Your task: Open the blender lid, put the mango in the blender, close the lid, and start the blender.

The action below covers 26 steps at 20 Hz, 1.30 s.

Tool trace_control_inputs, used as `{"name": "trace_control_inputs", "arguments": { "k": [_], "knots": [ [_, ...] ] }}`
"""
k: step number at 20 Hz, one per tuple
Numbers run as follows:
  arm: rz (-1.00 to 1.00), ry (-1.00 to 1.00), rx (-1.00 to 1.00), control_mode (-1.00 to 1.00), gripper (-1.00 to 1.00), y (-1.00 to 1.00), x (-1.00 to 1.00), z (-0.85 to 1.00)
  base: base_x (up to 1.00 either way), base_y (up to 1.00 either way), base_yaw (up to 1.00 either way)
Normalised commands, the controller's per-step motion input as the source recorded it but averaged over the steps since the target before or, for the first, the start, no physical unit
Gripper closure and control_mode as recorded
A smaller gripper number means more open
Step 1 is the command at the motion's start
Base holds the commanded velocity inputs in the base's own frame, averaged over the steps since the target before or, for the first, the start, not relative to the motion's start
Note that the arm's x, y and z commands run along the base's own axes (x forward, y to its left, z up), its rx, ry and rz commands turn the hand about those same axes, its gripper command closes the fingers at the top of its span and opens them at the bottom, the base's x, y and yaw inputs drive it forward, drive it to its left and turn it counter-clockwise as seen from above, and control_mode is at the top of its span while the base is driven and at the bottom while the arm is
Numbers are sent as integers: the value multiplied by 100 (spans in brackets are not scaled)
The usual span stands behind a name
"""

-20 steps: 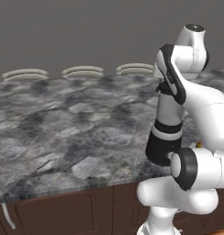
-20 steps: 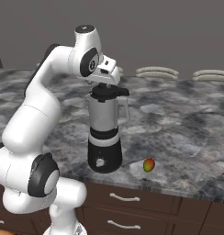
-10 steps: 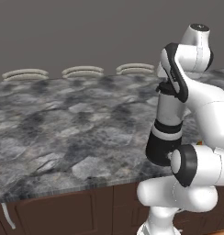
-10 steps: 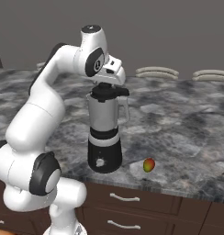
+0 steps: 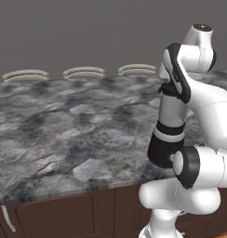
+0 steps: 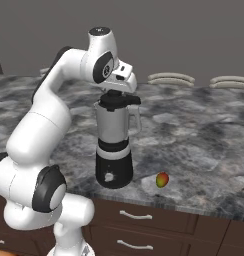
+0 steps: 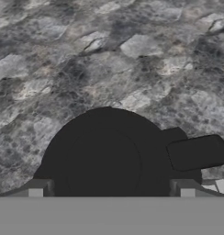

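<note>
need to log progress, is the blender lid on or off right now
On. The black lid sits on top of the jar, with the gripper right over it.

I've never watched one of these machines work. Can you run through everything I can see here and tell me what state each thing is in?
Black-based countertop blender with translucent grey jar: upright on the counter.
Round black blender lid with side tab: on the jar, closed.
Small yellowish-green mango: lying on the counter beside the blender, not in the jar.
Two-finger gripper: right above the lid, fingers spread either side of it.
Dark cabinet drawers: shut.
</note>
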Motion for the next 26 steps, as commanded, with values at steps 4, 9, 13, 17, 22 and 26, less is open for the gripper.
{"name": "trace_control_inputs", "arguments": {
  "k": [4,9,13,17,22,26],
  "knots": [
    [0,0,0,-100,-100,3,0,0,0,0,0],
    [0,0,-2,-100,-100,5,0,-14,0,0,0],
    [0,0,-2,-100,-100,6,0,-21,0,0,0],
    [0,0,-3,-100,100,3,0,-28,0,0,0],
    [0,0,-1,-100,100,0,0,-8,0,0,0],
    [2,0,0,-100,100,0,0,0,0,0,0]
  ]
}}
